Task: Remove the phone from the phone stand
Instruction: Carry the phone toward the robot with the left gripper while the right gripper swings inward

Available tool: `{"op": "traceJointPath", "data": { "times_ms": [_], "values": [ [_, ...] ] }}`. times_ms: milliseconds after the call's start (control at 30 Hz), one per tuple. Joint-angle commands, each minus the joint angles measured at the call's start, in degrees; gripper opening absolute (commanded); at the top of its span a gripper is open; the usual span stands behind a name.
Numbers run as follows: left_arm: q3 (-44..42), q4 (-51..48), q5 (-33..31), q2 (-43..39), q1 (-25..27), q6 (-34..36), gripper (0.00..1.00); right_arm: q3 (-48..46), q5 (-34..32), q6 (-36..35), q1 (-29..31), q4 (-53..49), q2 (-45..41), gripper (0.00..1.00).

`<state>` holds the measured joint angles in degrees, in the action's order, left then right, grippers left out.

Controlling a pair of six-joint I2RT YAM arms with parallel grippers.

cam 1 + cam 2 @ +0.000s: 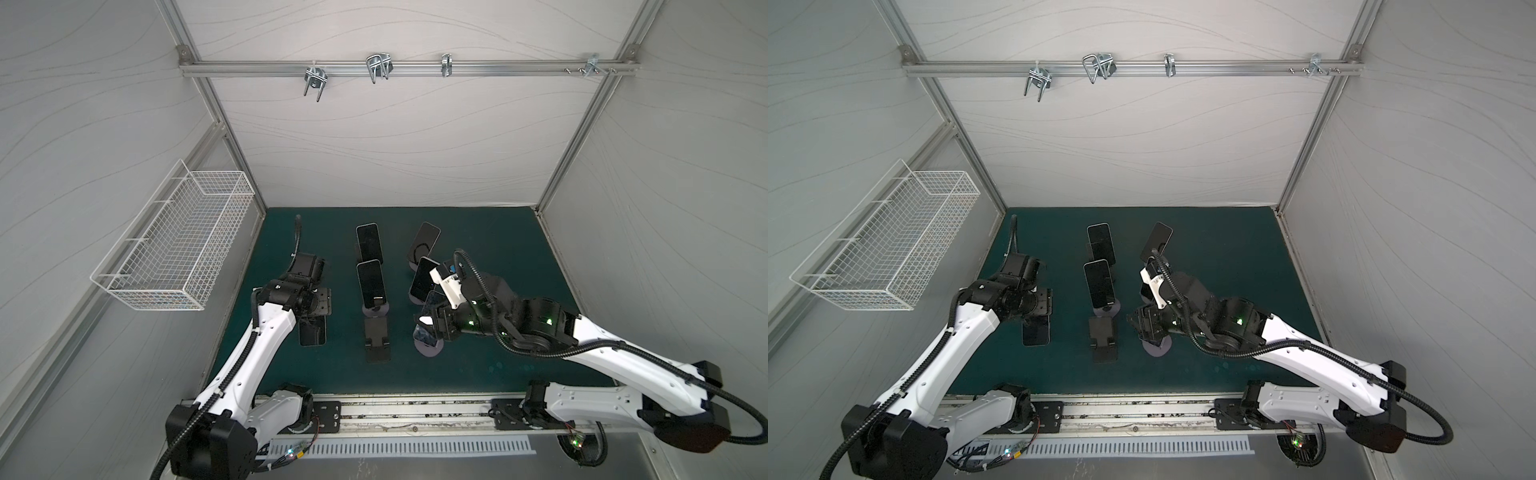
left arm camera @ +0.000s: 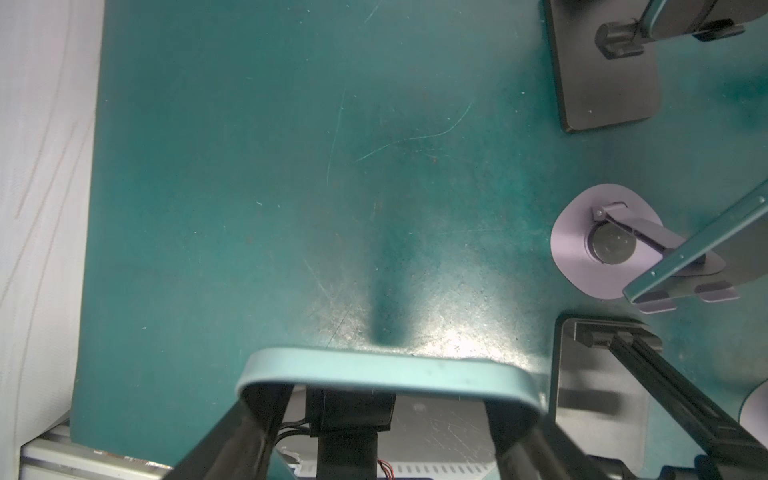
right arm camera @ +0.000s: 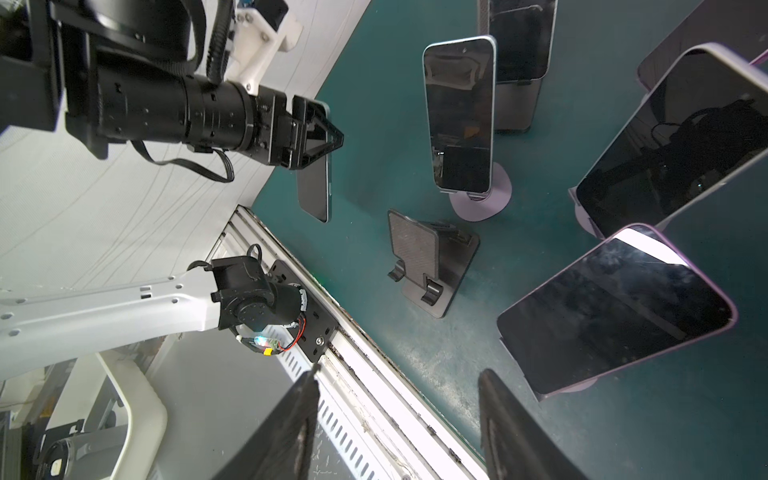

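Black left pincer [image 3: 330, 143] (bent-wristed) on phone [image 3: 314, 187]

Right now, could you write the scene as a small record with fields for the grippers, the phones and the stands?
left gripper: shut on phone, which hangs down from it, off any stand
right gripper: open, nothing between the fingers
empty stand: black, front of the middle row
standing phones: five, each on a stand
mat: dark green
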<state>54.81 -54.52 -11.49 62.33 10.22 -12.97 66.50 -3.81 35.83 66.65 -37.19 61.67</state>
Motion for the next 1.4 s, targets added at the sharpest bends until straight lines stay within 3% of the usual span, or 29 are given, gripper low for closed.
{"op": "traceJointPath", "data": {
  "times_ms": [0,367,833,1367],
  "values": [
    [0.52,2.61,1.64,0.22,-1.21,3.18,0.00,2.15,-0.32,0.89,1.50,2.05,1.76,0.62],
    [0.23,4.12,1.02,0.95,-3.60,11.29,0.00,4.43,-0.05,0.62,5.87,4.08,6.88,0.62],
    [-3.53,9.04,0.72,0.91,-5.27,23.04,0.00,7.34,3.10,0.18,7.24,5.97,12.98,0.63],
    [-8.21,15.02,-5.02,5.19,-8.45,24.34,0.00,12.48,5.13,0.25,9.91,5.80,18.35,0.63]
  ]
}}
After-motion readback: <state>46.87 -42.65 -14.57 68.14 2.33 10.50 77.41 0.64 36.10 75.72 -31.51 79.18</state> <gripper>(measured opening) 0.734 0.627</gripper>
